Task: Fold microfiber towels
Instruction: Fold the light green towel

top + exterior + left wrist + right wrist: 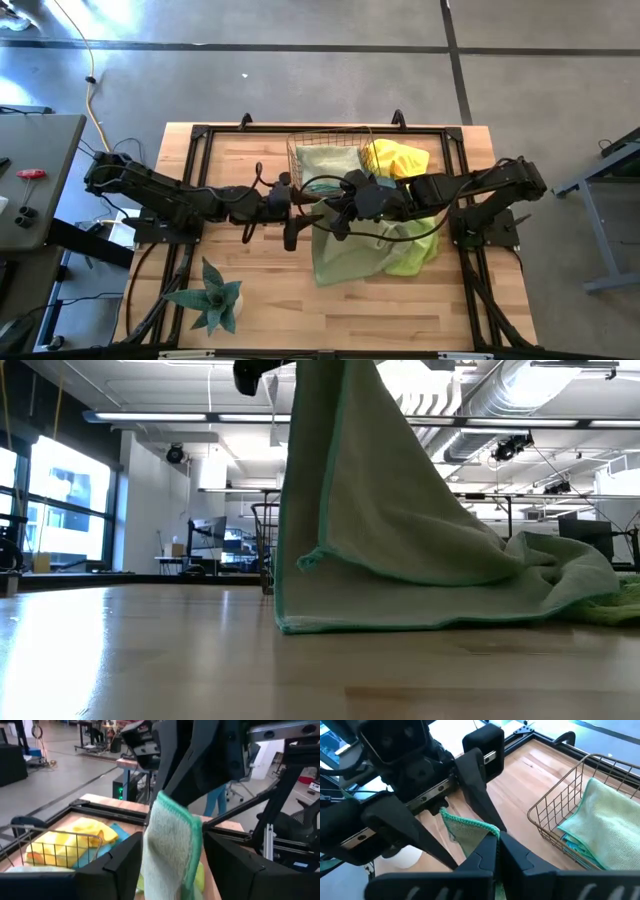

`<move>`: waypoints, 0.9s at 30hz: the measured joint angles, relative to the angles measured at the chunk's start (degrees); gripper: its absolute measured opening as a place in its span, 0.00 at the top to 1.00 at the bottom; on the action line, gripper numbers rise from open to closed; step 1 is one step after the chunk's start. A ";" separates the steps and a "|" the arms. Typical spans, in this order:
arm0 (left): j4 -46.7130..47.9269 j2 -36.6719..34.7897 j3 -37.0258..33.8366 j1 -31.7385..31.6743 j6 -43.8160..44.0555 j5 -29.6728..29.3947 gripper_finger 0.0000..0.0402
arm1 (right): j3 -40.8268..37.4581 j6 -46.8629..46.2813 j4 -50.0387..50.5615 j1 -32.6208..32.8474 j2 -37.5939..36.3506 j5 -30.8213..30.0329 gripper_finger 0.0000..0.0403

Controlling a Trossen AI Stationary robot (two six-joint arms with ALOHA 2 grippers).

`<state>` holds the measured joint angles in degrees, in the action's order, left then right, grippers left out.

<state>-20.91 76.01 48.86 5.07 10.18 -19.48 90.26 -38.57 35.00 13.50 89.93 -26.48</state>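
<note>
At centre surface, my right gripper (492,845) pinches the green towel's (400,550) corner, left gripper (170,865) spread around it at nine o'clock; I'd close squarely before pulling taut.

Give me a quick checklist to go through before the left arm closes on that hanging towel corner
1. Right gripper shut on the pale green towel: ok; its fingers pinch the teal-edged corner.
2. Left gripper open: ok; its fingers stand apart on either side of the towel edge.
3. Towel edge between the left fingers: ok in the left wrist view; whether they touch it, cannot tell.
4. Towel lifted off the table: not ok; its lower edge and far end lie on the wood.
5. Towel free of other cloth: cannot tell; it trails onto the lime green towel.
6. Wire basket out of the way: ok; it stands apart beside the grippers.
</note>
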 joint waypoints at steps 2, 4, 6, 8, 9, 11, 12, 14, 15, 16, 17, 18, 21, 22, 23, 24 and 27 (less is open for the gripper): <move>-0.63 0.00 0.00 -0.33 -0.59 0.02 0.56 | 0.00 0.02 0.02 0.02 0.00 0.00 1.00; -1.72 0.00 0.00 -1.01 -0.77 0.06 0.63 | 0.00 0.02 0.11 0.02 0.00 0.17 1.00; -1.74 -0.02 0.00 -1.88 -0.30 1.87 0.71 | -0.01 0.02 0.11 0.02 0.00 0.17 1.00; -1.57 -0.02 0.00 -2.78 0.94 4.99 0.80 | -0.02 0.04 0.11 0.02 0.00 0.17 1.00; -1.57 -0.02 0.00 -3.18 1.56 6.42 0.84 | -0.01 0.04 0.11 0.02 0.00 0.20 1.00; -1.54 -0.02 0.00 -3.76 2.17 8.55 0.92 | -0.02 0.05 0.15 0.02 0.00 0.36 1.00; -1.50 -0.02 0.00 -3.99 2.55 9.23 0.96 | -0.02 0.11 0.15 0.02 0.00 0.42 1.00; -1.53 -0.02 0.00 -4.32 3.05 10.26 0.99 | -0.02 0.26 0.16 0.07 0.00 0.40 1.00; -1.53 -0.02 0.00 -4.39 3.16 10.44 0.98 | -0.02 0.26 0.16 0.07 0.00 0.43 1.00; -1.53 -0.02 -0.01 -4.43 3.19 10.49 0.98 | -0.02 0.26 0.23 0.07 0.00 0.45 1.00; -1.50 -0.02 -0.02 -4.43 3.21 10.49 0.98 | -0.02 0.26 0.29 0.04 0.00 0.55 1.00; -1.50 -0.02 -0.02 -4.42 3.23 10.49 0.98 | -0.02 0.26 0.33 0.04 0.00 0.61 1.00; -1.42 0.00 -0.02 -4.10 3.34 10.47 0.99 | -0.02 0.26 0.39 0.07 0.00 0.76 1.00; -1.39 0.00 -0.02 -3.98 3.34 10.47 1.00 | 0.00 0.26 0.42 0.07 0.00 0.93 1.00; -1.37 0.00 -0.02 -3.92 3.34 10.47 0.99 | -0.02 0.26 0.43 0.08 0.00 1.04 1.00; -1.37 0.00 -0.02 -3.92 3.34 10.48 0.99 | -0.02 0.40 0.44 0.07 0.00 1.08 1.00; -1.35 0.00 -0.02 -3.88 3.67 10.50 1.00 | -0.02 1.09 0.47 0.07 0.00 1.42 1.00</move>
<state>-22.26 76.01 48.84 1.19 13.84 -8.99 90.24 -37.48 35.47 13.56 89.93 -25.06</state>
